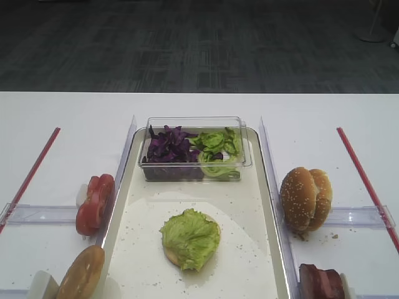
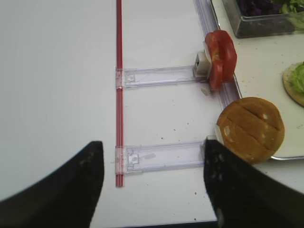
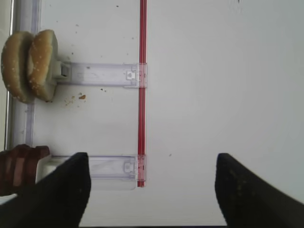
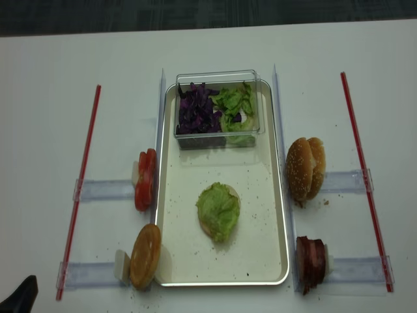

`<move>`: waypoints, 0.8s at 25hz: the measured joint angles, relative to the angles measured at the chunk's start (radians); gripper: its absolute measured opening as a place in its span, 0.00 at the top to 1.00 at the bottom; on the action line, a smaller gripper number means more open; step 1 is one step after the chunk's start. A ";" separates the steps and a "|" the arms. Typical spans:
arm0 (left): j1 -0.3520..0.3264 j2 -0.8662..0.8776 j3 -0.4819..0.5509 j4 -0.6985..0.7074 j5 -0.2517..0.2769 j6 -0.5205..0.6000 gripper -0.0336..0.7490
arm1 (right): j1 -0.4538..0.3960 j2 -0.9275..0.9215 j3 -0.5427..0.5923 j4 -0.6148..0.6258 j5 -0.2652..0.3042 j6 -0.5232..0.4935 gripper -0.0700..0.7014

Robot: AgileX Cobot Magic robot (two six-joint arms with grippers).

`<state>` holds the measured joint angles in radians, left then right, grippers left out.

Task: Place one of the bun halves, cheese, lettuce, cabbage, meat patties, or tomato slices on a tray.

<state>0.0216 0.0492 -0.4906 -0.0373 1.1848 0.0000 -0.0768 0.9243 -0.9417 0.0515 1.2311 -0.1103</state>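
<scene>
We take the tray [image 4: 277, 215] as our landmark on the white worktop [image 1: 62, 118]. Far left of it, near the worktop's front edge, the left pincer [image 2: 151, 183] hangs with its two dark fingers spread wide and nothing between them; in the overhead view only a dark tip shows at the lower left corner. Just beyond that pincer, against the tray's left rim, stand the tomato slices [image 4: 145, 179] on edge and, nearer the front, a scored golden bread round [image 4: 145, 256], which lies just ahead of the left pincer's inner finger without touching it.

On the tray itself, a bun half lies flat near the middle with a lettuce [image 1: 191, 238] leaf covering it. At the tray's far end sits a clear plastic tub [image 1: 193, 149] holding the cabbage [image 1: 167, 147] on its left side and more green leaves on its right.

Right of the tray, the bun halves [image 1: 305, 198] stand on edge, and the meat patties [image 4: 311, 262] stand nearer the front. The right pincer [image 3: 152, 190] is released and empty, well to the right of the tray, with the patties just beside its inner finger.
</scene>
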 joint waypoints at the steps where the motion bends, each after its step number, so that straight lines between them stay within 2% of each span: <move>1: 0.000 0.000 0.000 0.000 0.000 0.000 0.42 | 0.000 -0.045 0.035 0.000 -0.008 0.005 0.18; 11: 0.000 0.000 0.000 0.000 0.000 0.000 0.42 | 0.000 -0.391 0.320 0.000 -0.074 0.010 0.18; 20: 0.000 0.000 0.000 0.000 0.000 0.000 0.42 | 0.000 -0.557 0.438 0.009 -0.119 0.017 0.18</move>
<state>0.0216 0.0492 -0.4906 -0.0373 1.1848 0.0000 -0.0768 0.3670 -0.5038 0.0609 1.1125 -0.0928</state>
